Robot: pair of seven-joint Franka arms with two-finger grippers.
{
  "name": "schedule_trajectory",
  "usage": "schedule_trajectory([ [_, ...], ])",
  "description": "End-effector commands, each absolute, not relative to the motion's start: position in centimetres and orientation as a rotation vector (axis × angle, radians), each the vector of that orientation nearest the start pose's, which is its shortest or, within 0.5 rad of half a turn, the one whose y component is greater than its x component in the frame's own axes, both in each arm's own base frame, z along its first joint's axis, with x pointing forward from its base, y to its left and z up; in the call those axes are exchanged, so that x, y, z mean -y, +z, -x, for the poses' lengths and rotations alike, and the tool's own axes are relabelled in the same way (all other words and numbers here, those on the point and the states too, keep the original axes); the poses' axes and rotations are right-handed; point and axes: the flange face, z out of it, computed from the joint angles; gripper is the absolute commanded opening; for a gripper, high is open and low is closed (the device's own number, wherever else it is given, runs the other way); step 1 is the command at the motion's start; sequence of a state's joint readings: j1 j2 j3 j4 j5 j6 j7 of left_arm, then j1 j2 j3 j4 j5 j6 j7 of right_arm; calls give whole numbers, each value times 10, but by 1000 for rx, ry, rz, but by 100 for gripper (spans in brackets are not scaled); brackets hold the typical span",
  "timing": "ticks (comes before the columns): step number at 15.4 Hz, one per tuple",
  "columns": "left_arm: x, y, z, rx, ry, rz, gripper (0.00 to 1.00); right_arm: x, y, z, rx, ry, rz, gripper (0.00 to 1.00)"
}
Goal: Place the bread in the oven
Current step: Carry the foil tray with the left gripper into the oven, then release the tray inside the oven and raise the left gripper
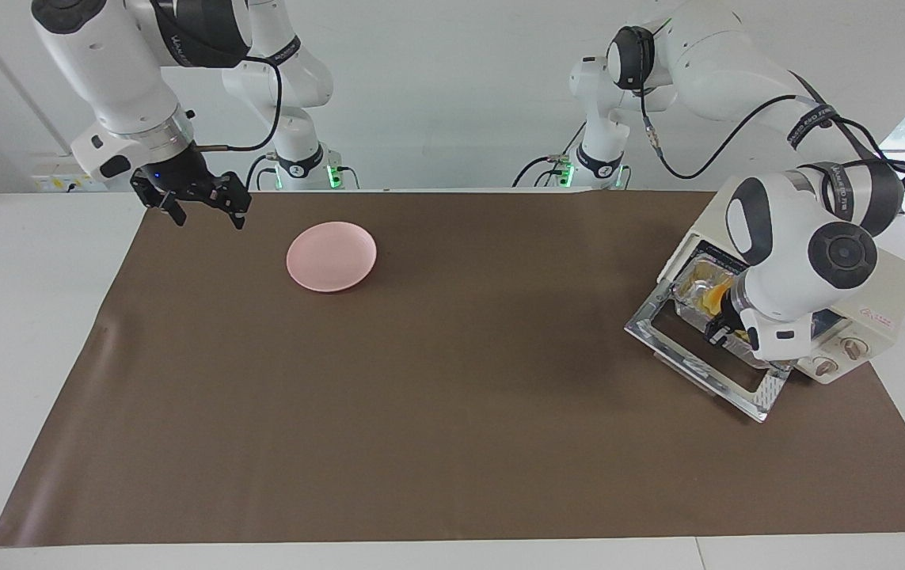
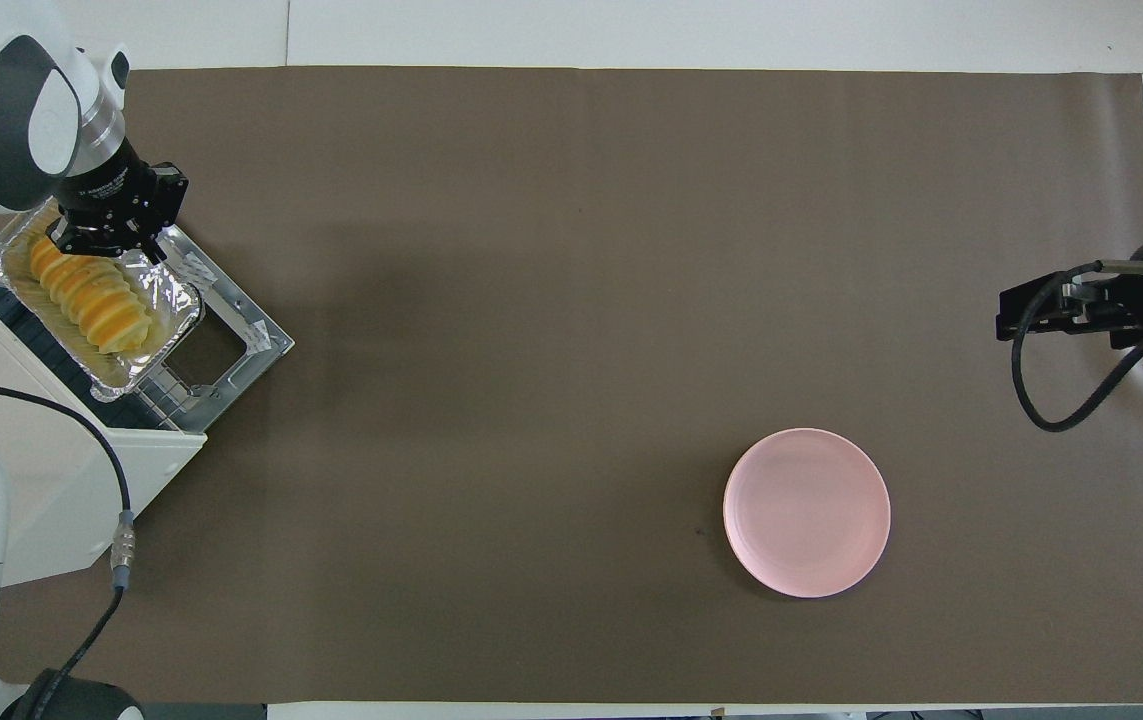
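Two arms are in view over a tabletop (image 1: 452, 491) covered by a brown mat (image 2: 571, 300). Reading the facing view from its left edge across: the right arm descends from about eleven o'clock, its forearm angled down and its wrist bent so that the right pincer (image 1: 203, 210) hangs above the mat's corner at the right arm's end of the tabletop; its fingers stand apart and hold nothing. This arm waits. Just beside it, toward the centre, a pink plate (image 1: 332, 256) lies flat on the mat, with nothing on it.

At roughly three o'clock in the same view stands the oven (image 1: 872, 293), cream-white, its glass door (image 1: 705, 360) dropped flat onto the mat and its two knobs showing below the arm. The left arm arches over from its base, elbow high, forearm folded down across the oven's front, wrist tilted toward the opening. The left pincer (image 2: 106, 235) is shut on the rim of a foil tray (image 2: 166, 335) at the tray's end farther from the robots. The bread (image 2: 86, 300) lies lengthwise in that tray. In the overhead view, at about nine o'clock, the tray sits partly inside the oven mouth over the wire rack (image 2: 166, 390), its outer edge still projecting above the hinge end of the open door.
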State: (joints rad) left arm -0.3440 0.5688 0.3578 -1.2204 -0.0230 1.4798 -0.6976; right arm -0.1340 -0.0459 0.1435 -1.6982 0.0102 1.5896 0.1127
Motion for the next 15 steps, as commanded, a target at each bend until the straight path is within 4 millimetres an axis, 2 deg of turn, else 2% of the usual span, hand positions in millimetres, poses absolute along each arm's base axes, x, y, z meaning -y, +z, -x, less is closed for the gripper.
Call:
schedule_trajectory([
  [1,37,438,-662,962,284,2688,0,-6,596,-534,-148,106,3153,100],
  [6,18,420,-647,926,249,2667,0,-6,596,-534,-148,106,3153,100],
  [8,19,410,-635,908,281,2653,0,-6,596,-534,-148,106,3153,100],
  [15,25,406,-623,886,330,2611,0,-6,596,-534,-148,106,3153,100],
])
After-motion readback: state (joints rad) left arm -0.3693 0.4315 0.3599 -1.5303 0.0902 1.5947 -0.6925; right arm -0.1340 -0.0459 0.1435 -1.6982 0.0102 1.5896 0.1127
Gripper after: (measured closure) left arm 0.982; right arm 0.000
